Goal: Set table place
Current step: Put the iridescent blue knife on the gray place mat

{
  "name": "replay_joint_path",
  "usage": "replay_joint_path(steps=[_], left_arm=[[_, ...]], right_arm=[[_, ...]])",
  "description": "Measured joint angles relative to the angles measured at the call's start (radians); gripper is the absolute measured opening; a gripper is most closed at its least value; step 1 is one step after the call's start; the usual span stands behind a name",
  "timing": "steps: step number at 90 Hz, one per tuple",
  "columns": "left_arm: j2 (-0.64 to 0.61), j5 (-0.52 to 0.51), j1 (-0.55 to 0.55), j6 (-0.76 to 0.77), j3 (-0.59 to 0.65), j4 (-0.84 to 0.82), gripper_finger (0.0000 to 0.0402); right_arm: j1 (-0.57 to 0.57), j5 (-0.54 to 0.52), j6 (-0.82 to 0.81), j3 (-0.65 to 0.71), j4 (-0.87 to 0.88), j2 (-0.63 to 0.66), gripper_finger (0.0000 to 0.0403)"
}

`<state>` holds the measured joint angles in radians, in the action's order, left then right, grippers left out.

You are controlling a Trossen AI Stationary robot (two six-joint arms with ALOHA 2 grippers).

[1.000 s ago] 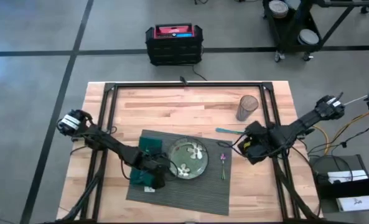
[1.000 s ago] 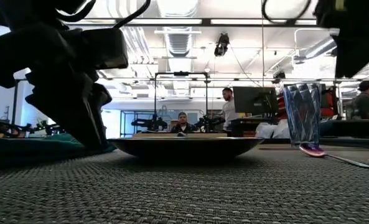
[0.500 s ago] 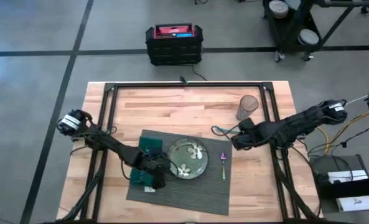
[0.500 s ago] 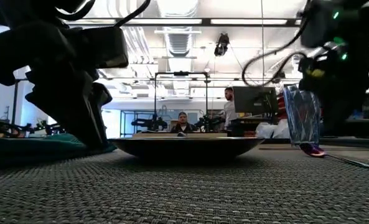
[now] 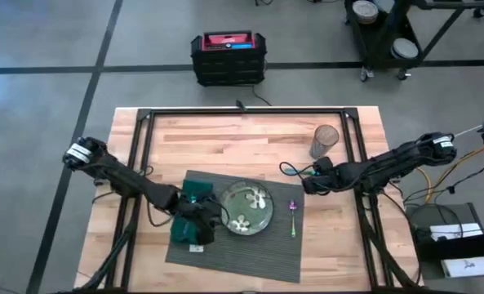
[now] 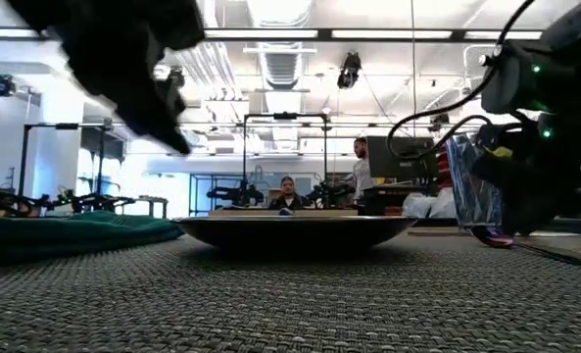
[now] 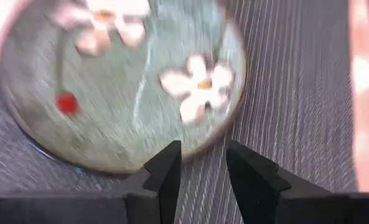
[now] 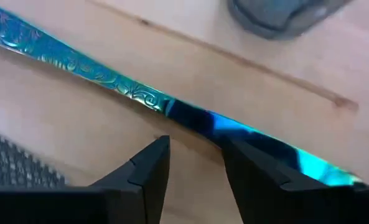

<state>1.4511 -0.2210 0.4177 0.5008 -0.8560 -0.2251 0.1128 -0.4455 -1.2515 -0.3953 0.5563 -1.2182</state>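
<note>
The wood table (image 5: pixel 225 143) stood on grey floor, one placemat (image 5: pixel 258 249) at its 6 o'clock. On the mat lay one plate (image 5: pixel 247 207), one napkin (image 5: pixel 194 193) and one spoon (image 5: pixel 292 217); one glass (image 5: pixel 324 141) stood at 2 o'clock. The left gripper (image 5: pixel 199 231) hung open over the napkin, and the right gripper (image 5: pixel 307 178) hung open over one blue knife (image 8: pixel 128 93).

table (image 5: pixel 225 139): light wood | on it: grey placemat (image 5: pixel 258 245), glass (image 5: pixel 324 140), teal utensil (image 5: pixel 295 171)

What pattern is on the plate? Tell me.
Pale flowers on grey-green glaze; the plate shows best in the left wrist view.
</note>
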Motion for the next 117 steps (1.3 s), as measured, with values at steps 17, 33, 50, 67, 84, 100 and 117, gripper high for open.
replay_joint_path(steps=[17, 33, 50, 67, 84, 100, 117], left_arm=[[-0.099, -0.059, -0.052, -0.060, -0.001, 0.005, 0.0114], [-0.109, -0.097, -0.149, -0.124, -0.001, 0.022, 0.0114], [-0.041, 0.064, -0.314, -0.153, -0.001, 0.132, 0.0114], [0.108, 0.137, -0.444, -0.249, -0.069, 0.152, 0.0114], [0.325, 0.180, -0.513, -0.391, -0.256, 0.114, 0.0114], [0.529, 0.183, -0.561, -0.497, -0.443, 0.011, 0.0114], [0.646, 0.181, -0.598, -0.543, -0.559, -0.059, 0.0114]], right_arm=[[0.000, 0.040, 0.167, 0.024, -0.368, -0.028, 0.0128], [-0.016, 0.040, 0.404, 0.014, -0.746, -0.143, 0.0123], [-0.060, 0.156, 0.621, -0.114, -0.652, -0.153, 0.0117], [-0.073, 0.187, 0.667, -0.226, -0.208, -0.124, 0.0105], [-0.077, 0.106, 0.592, -0.207, -0.190, -0.125, 0.0088], [-0.075, 0.098, 0.553, -0.197, -0.195, -0.125, 0.0070], [-0.072, 0.094, 0.526, -0.188, -0.201, -0.125, 0.0051]])
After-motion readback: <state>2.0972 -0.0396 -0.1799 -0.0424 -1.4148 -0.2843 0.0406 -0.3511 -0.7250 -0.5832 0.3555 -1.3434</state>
